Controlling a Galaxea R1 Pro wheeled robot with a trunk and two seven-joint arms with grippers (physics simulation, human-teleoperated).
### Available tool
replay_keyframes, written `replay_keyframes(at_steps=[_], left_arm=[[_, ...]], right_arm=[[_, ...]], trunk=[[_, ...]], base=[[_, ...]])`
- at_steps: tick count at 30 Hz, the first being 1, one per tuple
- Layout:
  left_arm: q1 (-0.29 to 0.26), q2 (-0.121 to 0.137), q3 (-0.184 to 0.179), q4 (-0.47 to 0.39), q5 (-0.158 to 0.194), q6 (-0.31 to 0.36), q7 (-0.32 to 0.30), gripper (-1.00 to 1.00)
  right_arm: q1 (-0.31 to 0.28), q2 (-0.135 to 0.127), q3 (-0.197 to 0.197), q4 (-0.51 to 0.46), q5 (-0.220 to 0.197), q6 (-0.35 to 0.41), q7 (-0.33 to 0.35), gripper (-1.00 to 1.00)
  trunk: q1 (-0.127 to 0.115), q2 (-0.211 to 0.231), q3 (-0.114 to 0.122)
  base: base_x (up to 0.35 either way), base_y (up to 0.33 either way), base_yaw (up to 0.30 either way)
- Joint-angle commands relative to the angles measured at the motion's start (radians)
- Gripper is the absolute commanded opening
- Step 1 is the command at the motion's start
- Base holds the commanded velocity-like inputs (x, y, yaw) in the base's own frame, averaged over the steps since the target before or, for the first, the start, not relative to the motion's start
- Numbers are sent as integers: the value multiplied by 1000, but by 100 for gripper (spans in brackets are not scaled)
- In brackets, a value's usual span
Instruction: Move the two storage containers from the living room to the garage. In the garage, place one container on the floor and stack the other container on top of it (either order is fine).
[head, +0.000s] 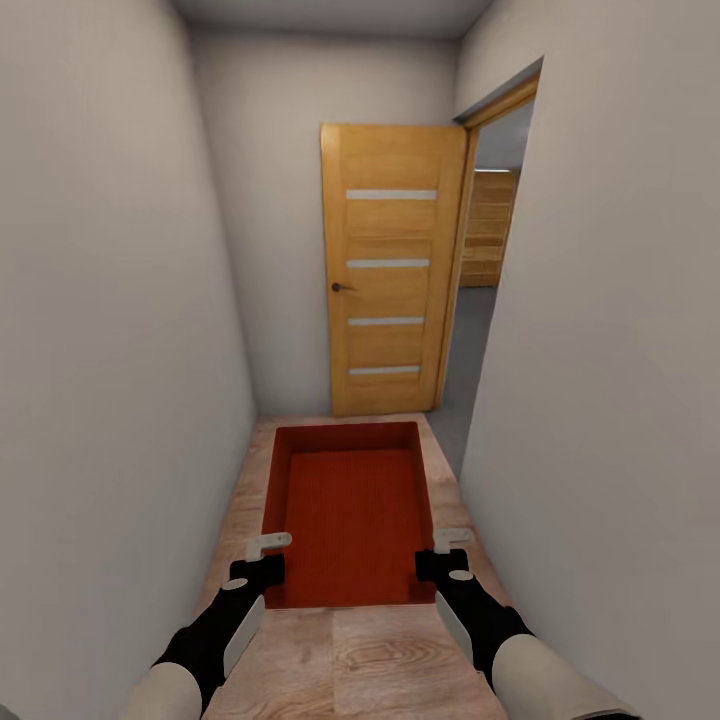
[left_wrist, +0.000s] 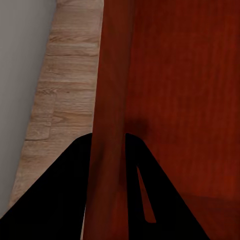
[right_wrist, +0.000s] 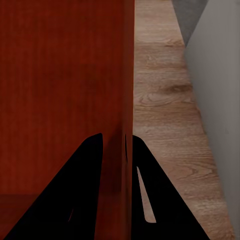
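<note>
One orange-red storage container (head: 352, 515) hangs in front of the robot, carried between both arms in a narrow white-walled corridor, above a light wood plank floor (head: 380, 660). The left gripper (head: 262, 560) pinches the bin's left wall near its near corner; in the left wrist view its two dark fingers (left_wrist: 60, 195) straddle that wall (left_wrist: 110, 125), one outside and one inside, pressed against it. The right gripper (head: 447, 556) does the same on the right wall; the right wrist view shows its fingers (right_wrist: 75, 195) clamped either side of the thin red wall (right_wrist: 122, 100), with plank floor beyond. The bin is open-topped and level, its long axis pointing down the corridor.

Ahead, a honey-coloured wooden door (head: 392, 270) with four pale horizontal glass strips and a dark handle (head: 341, 287) stands swung open against the end wall. Beside it on the right, the open doorway (head: 490, 260) shows grey flooring and wood panelling (head: 490, 225) further in.
</note>
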Motion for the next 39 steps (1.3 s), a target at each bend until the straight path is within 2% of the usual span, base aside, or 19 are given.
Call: replay_keyframes(at_steps=[1, 39], left_arm=[[-1, 1, 22, -4, 24, -78, 18, -100], [-1, 1, 22, -6, 24, -78, 18, -100]], right_arm=[[0, 0, -5, -1, -27, 6, -6, -100], [0, 0, -5, -1, -27, 7, -8, -100]], trunk=[[1, -2, -2], [1, -2, -2]], base=[[323, 0, 0], [323, 0, 0]])
